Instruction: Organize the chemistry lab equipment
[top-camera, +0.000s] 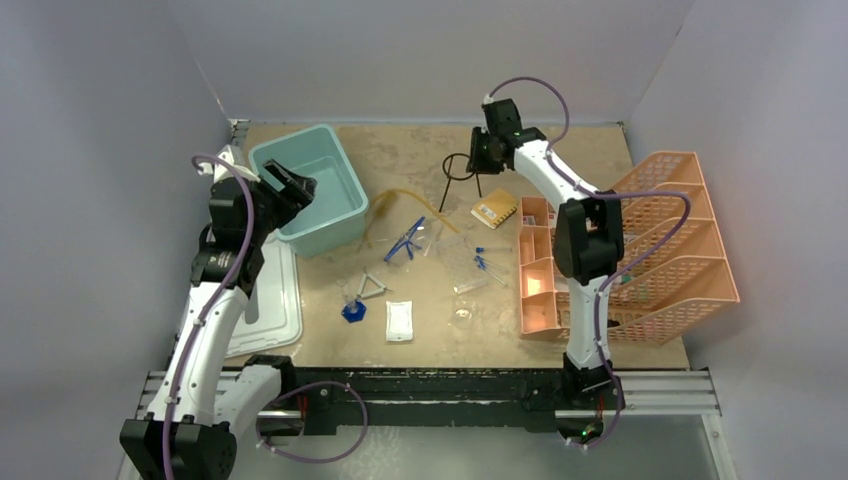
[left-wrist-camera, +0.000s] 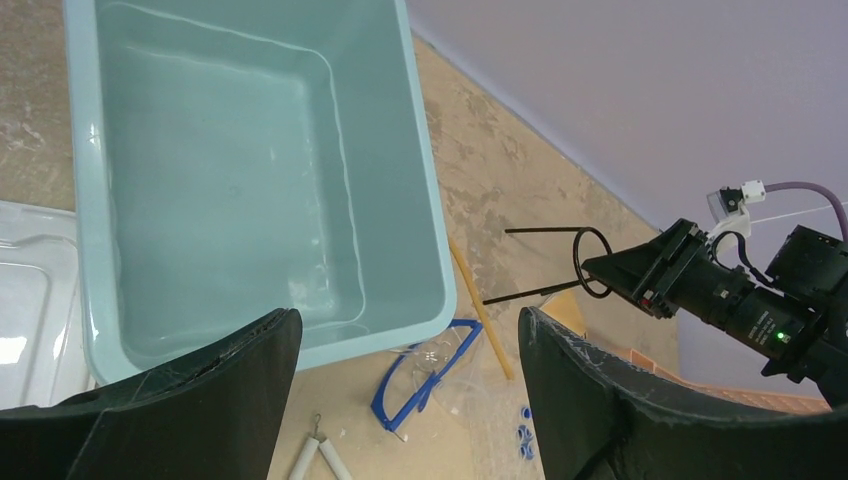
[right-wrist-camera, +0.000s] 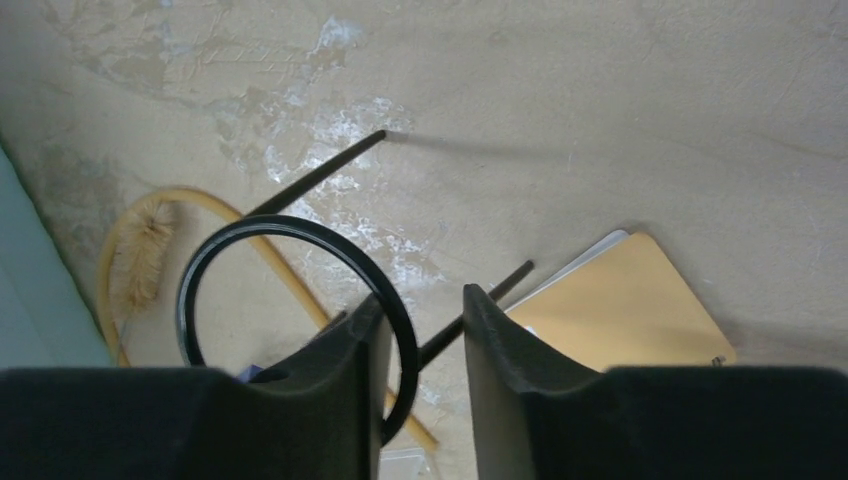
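Tan and mottled, the worktop (top-camera: 400, 140) sat inside grey walls. The orange tiered mesh tray (top-camera: 690, 270) stood well off to the outer side of the right tool (right-wrist-camera: 423, 297). The teal tub (left-wrist-camera: 425, 200) lay open just below and ahead of the left tool (top-camera: 293, 186).

The left tool hovered over the tub's near rim with its fingers wide apart and nothing between them.

The right tool was at the far side of the worktop, on the black wire ring tripod (right-wrist-camera: 290, 227). Its fingers stood partly apart and straddled the ring's rim. The wire lay against one pad, with a gap showing at the other, so no firm clamp could be seen. The tripod's legs ran away from the tool to the surface. The amber tubing (right-wrist-camera: 255, 240) curved beneath the ring. A yellow spiral notebook lay just beside the tool, and the blue-framed clear goggles (top-camera: 405, 240) lay nearer the arm bases.

The tripod looked light and stiff, but its thin round wire would likely swivel or slip in flat pads. A hold on the ring close to a leg joint seemed safest, squeezed squarely across the wire. Lifting it straight would keep the splayed legs from catching the tubing.
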